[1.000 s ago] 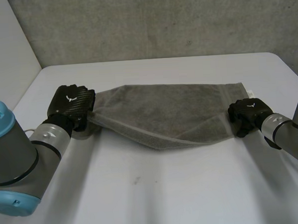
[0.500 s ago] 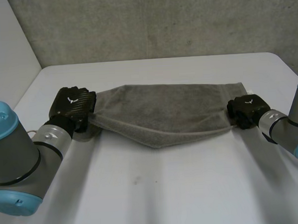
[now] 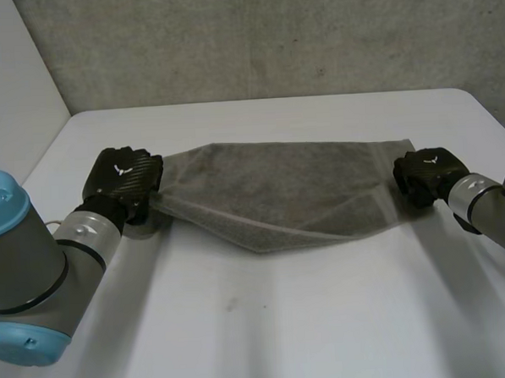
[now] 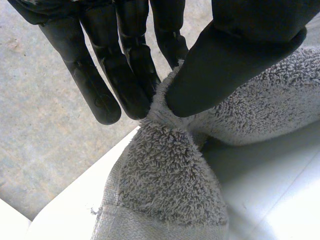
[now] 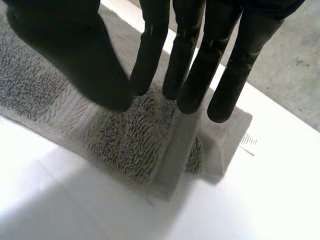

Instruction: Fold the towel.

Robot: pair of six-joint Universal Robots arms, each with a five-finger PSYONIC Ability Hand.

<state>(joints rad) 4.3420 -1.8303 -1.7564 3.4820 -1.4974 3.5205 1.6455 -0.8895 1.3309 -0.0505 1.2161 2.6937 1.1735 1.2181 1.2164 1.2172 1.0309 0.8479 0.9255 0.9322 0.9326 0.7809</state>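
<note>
Grey towel (image 3: 286,191) is lying spread across the white table (image 3: 276,323), spanning between the two hands. Left hand (image 3: 123,180) is gripping the towel's left end, thumb and fingers (image 4: 125,80) pinching a bunch of cloth. Right hand (image 3: 425,176) is pinching the right end, near the corner with the white label (image 5: 248,139), straight fingers pressing against the thumb. Near edge is sagging in a shallow V toward the robot.

I see the towel (image 3: 278,192) lying across the table (image 3: 268,324) between my two hands. One end is pinched at the fingertips of my left hand (image 3: 125,179). The opposite end is at my right hand's (image 3: 425,173) fingertips, with its label (image 5: 248,139) just beside that corner.
</note>
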